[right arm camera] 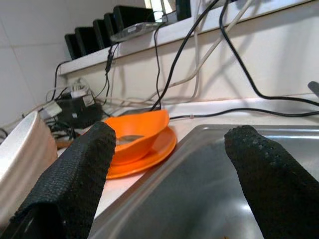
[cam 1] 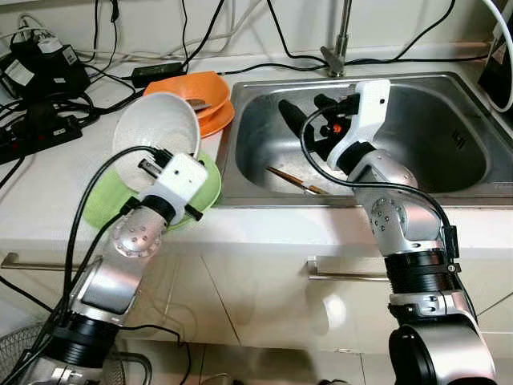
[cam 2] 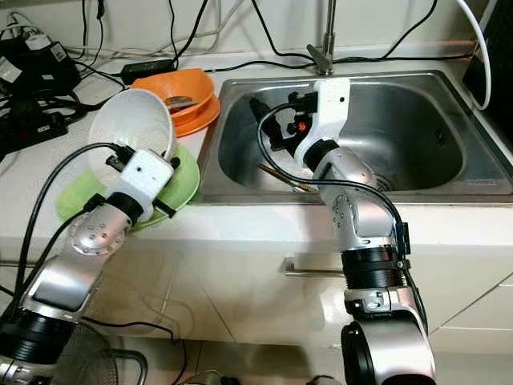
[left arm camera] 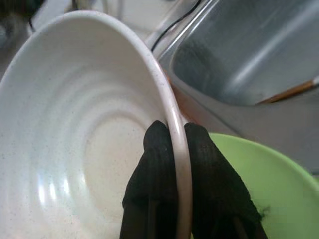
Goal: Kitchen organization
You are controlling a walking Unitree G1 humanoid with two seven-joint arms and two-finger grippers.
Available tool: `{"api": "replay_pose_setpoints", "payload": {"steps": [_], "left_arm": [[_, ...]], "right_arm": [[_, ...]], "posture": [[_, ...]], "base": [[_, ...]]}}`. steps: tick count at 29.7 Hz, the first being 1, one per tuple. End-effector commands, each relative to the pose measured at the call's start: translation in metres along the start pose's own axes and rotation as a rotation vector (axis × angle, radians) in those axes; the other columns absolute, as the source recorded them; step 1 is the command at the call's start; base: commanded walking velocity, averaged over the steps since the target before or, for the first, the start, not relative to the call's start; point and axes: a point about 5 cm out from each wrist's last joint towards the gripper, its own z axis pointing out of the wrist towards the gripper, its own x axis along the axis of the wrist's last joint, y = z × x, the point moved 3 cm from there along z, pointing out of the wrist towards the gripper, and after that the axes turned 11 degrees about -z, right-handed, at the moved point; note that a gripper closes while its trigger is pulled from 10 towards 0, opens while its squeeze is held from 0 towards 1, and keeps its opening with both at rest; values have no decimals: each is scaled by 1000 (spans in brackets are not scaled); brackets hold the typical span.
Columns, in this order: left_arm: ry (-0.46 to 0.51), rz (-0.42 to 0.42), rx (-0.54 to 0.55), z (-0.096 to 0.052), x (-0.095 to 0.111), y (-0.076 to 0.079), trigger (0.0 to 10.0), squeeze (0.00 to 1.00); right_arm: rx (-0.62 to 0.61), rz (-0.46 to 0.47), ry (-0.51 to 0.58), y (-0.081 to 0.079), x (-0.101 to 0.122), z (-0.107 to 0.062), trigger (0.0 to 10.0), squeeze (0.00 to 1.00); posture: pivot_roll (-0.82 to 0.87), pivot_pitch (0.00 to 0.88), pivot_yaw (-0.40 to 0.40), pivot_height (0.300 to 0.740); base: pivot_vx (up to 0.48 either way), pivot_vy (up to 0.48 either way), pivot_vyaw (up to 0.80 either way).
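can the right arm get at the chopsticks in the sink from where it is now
Probably yes. The right gripper hangs open and empty over the sink, and the chopsticks lie on the sink floor just below it with nothing in between; it would need to tip downward.

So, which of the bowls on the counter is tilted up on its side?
The white bowl: the left gripper pinches its rim and holds it tilted above the green plate, while the orange bowl sits upright.

My left hand (left arm camera: 175, 149) pinches a glossy, faintly speckled white bowl (cam 1: 156, 128) between matt, pebbled black fingers (left arm camera: 209, 164). The sink (cam 1: 449, 120) is brushed steel; the orange bowl (cam 1: 192, 90) and green plate (cam 1: 210, 180) look like smooth plastic.
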Motion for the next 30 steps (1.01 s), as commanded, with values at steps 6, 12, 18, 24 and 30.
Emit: {"api": "replay_pose_setpoints", "payload": {"steps": [6,12,18,24,30], "left_arm": [[68,292,-84,5,-3,16,0,0],[118,383,-135,11,-1,25,0,0],[160,417,-132,21,6,26,0,0],[184,420,-147,27,10,34,0,0],[303,431,-114,32,39,43,0,0]], "right_arm": [[56,74,33,-7,16,5,10000,0],[169,78,3,-18,17,3,10000,0],[302,99,-17,-36,17,-4,10000,0],[393,101,-36,-47,16,-9,10000,0],[347,79,-89,-41,5,-6,10000,0]], "posture": [[-12,25,118,740],[-14,23,122,740],[-16,22,124,740],[-19,20,124,740],[-18,23,123,740]], "base": [[0,0,0],[0,0,0],[0,0,0],[0,0,0],[0,0,0]]}}
